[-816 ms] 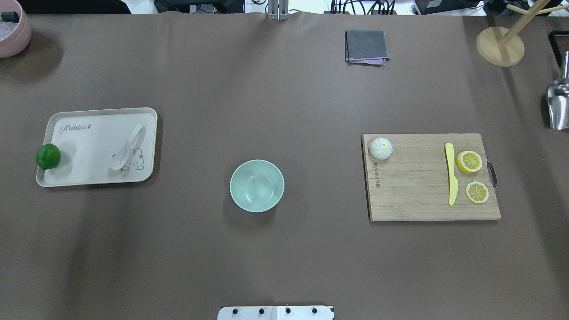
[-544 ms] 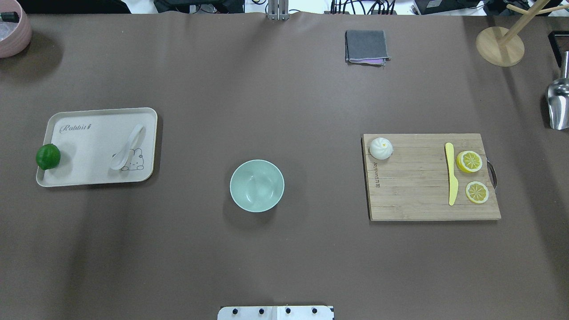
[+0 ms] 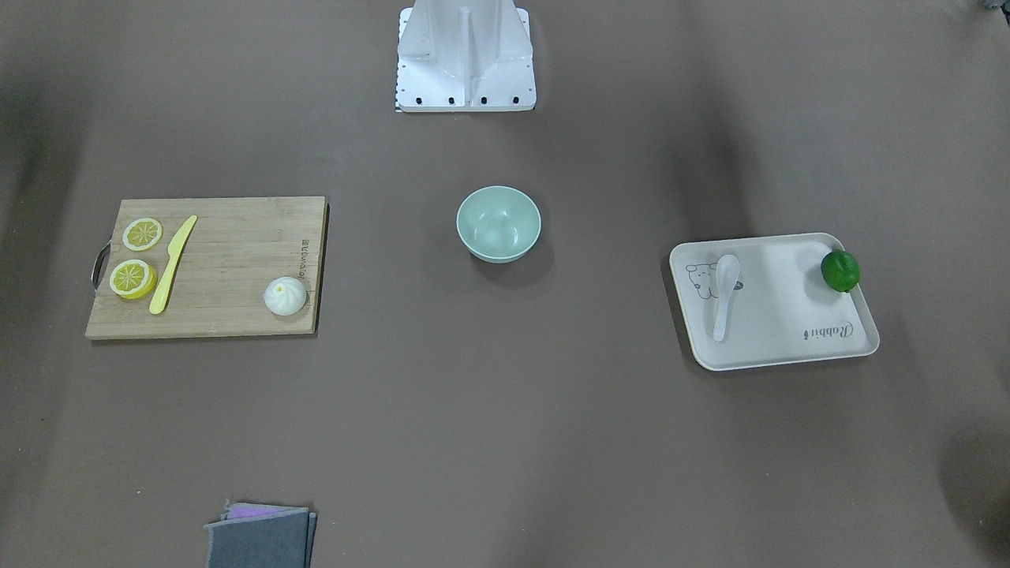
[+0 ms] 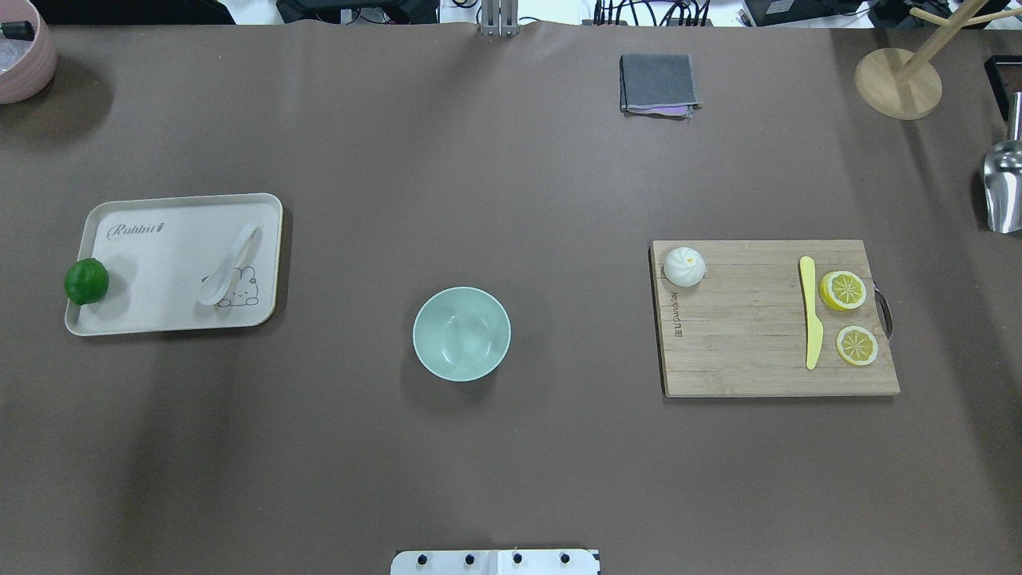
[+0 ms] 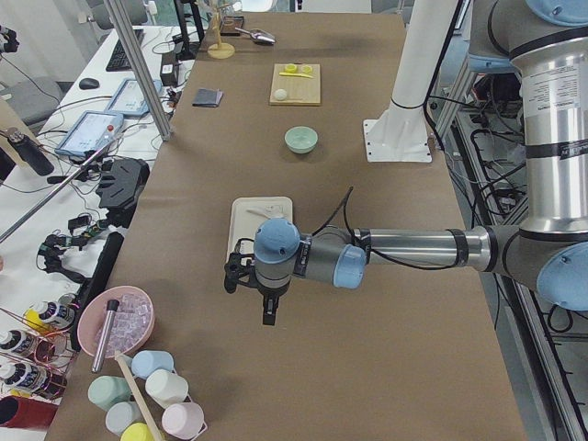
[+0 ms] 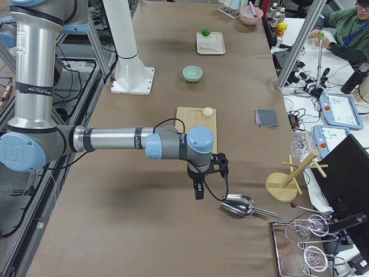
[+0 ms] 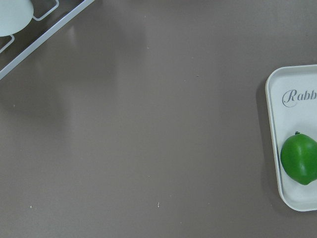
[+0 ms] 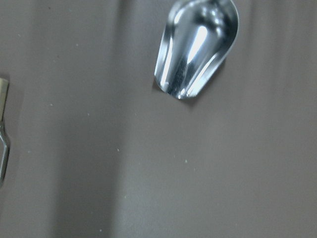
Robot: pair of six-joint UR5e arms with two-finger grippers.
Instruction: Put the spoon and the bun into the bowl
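Note:
The white spoon (image 4: 230, 263) lies on the right part of a cream tray (image 4: 160, 263) at the table's left. The white pleated bun (image 4: 685, 266) sits on the far-left corner of a wooden cutting board (image 4: 750, 335) at the right. The mint-green bowl (image 4: 461, 334) stands empty in the middle. My left gripper (image 5: 268, 312) shows only in the exterior left view, beyond the tray's outer end. My right gripper (image 6: 199, 190) shows only in the exterior right view, past the board near a metal scoop (image 6: 239, 205). I cannot tell whether either is open or shut.
A green lime (image 4: 86, 281) sits on the tray's left edge. A yellow knife (image 4: 810, 311) and two lemon slices (image 4: 843, 290) lie on the board. A grey cloth (image 4: 658, 83), a wooden stand (image 4: 898, 82) and a pink bowl (image 4: 20, 56) are at the far side.

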